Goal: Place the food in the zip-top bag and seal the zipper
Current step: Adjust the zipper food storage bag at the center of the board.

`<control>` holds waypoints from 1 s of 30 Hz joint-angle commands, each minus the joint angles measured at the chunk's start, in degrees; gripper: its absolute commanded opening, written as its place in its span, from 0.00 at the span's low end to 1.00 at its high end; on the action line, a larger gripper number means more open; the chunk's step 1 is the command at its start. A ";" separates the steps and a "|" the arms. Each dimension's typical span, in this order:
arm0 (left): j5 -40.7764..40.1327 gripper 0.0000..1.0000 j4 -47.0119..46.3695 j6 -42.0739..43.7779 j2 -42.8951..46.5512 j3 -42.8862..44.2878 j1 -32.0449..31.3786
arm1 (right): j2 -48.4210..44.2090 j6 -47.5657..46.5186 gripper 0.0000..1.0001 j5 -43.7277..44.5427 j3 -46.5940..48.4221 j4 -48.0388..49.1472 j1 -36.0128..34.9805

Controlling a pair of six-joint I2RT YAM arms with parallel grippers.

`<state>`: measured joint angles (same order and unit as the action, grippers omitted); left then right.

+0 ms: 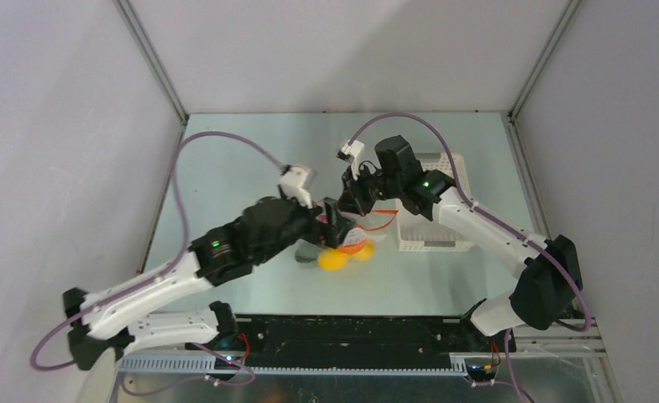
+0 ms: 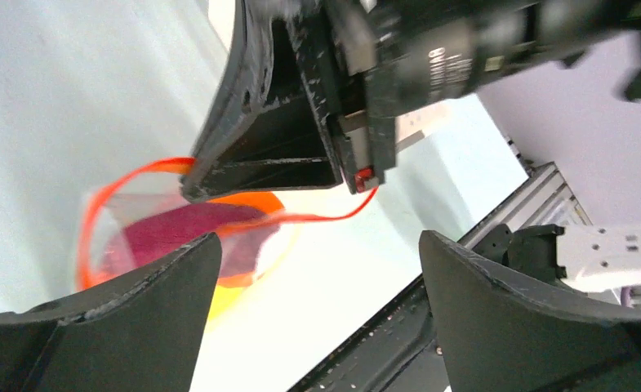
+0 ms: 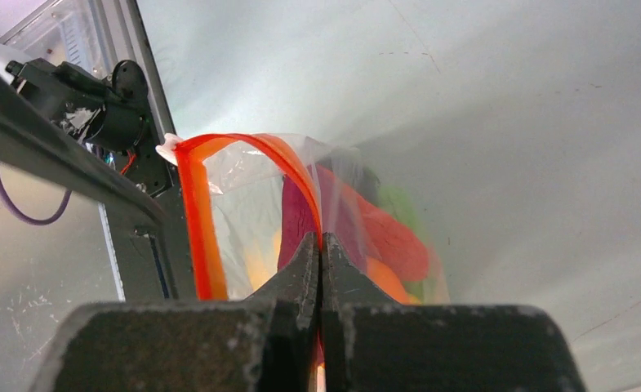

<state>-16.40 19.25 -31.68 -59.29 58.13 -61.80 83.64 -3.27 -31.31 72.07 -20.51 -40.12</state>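
The zip-top bag (image 3: 243,204) is clear, and its mouth stands open in a loop. The zipper (image 3: 193,212) is the orange-red strip along that mouth; it also shows in the left wrist view (image 2: 317,217). My right gripper (image 3: 321,245) is shut on the zipper and holds the mouth edge up. The food lies inside the bag: a purple piece (image 2: 178,233), a red piece (image 3: 394,241), a green piece (image 3: 400,204) and yellow lemons (image 1: 335,261). My left gripper (image 2: 318,241) is open and empty, close in front of the bag mouth (image 1: 336,225).
A white slotted basket (image 1: 431,227) stands just right of the bag, under the right arm. The black front rail (image 1: 351,332) runs along the near table edge. Grey walls close in both sides.
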 commanded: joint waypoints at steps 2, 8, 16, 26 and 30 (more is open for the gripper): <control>-9.38 1.00 6.00 10.54 11.26 1.91 0.00 | -1.49 -1.58 0.00 -4.41 1.08 -0.68 1.26; -13.74 1.00 2.91 11.25 19.79 -10.37 1.21 | -1.49 -0.42 0.00 -5.00 1.08 -0.57 2.54; 3.68 1.00 -13.99 15.63 33.38 -28.82 3.14 | -1.30 -0.21 0.00 -7.07 1.08 -2.09 4.59; 15.16 0.97 -30.30 16.94 29.40 -35.44 16.15 | -0.10 0.98 0.00 -13.82 1.06 -2.90 6.56; 20.80 0.86 -34.06 18.52 29.00 -37.20 18.73 | 0.11 1.14 0.00 -15.34 1.13 -2.64 7.28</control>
<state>-3.36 -5.67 -15.97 -29.98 21.80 -44.91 83.70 -2.96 -43.13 72.07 -22.98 -33.61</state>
